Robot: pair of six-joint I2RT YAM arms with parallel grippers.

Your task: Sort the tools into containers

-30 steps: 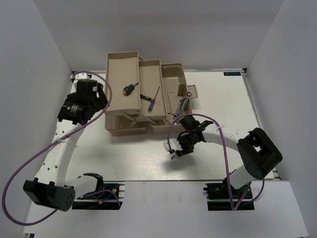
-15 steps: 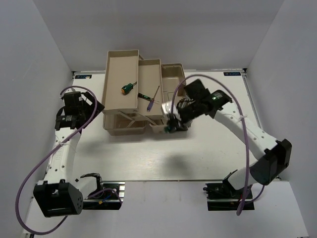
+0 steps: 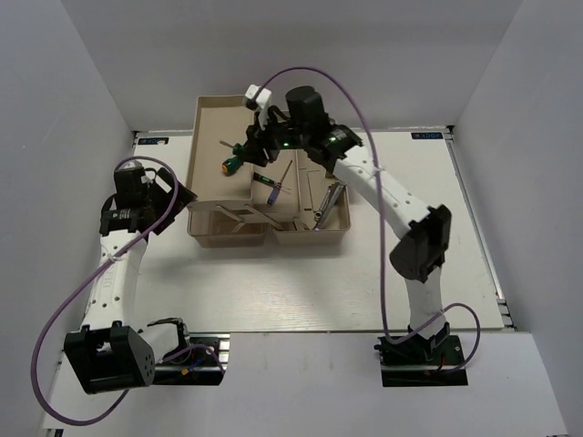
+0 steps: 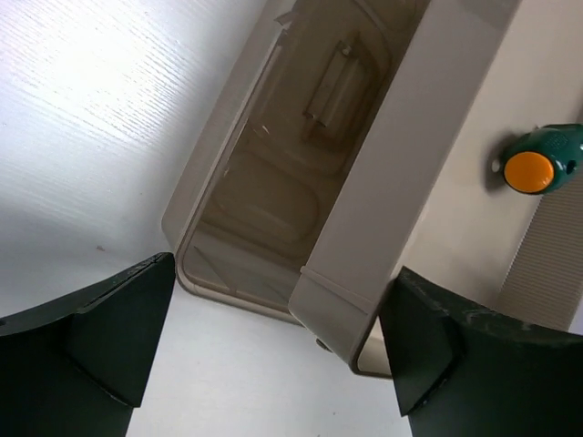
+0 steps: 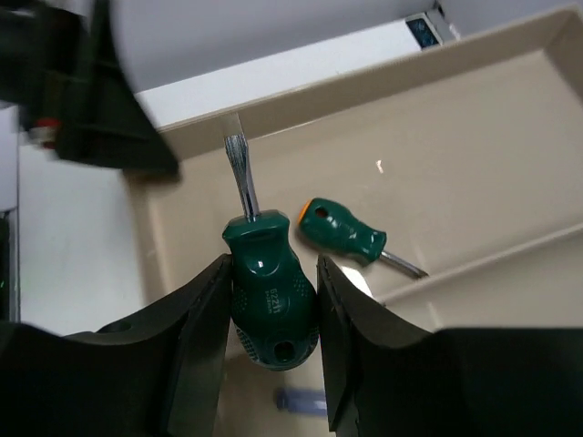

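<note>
While right gripper (image 5: 271,273) clamps screwdriver (image 5: 269,305), arm outstretched

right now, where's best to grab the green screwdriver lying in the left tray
Take the lying screwdriver by its fat green handle, jaws across its width, coming straight down. It lies flat in the tray, its shaft is thin, and the tray walls block a sideways approach. The right gripper, shut on another green screwdriver, hangs nearby.

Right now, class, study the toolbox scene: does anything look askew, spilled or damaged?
Nothing looks spilled or damaged. The silver wrench lies slanted in the toolbox base, and the right end effector holds a green screwdriver over the top tray.
</note>
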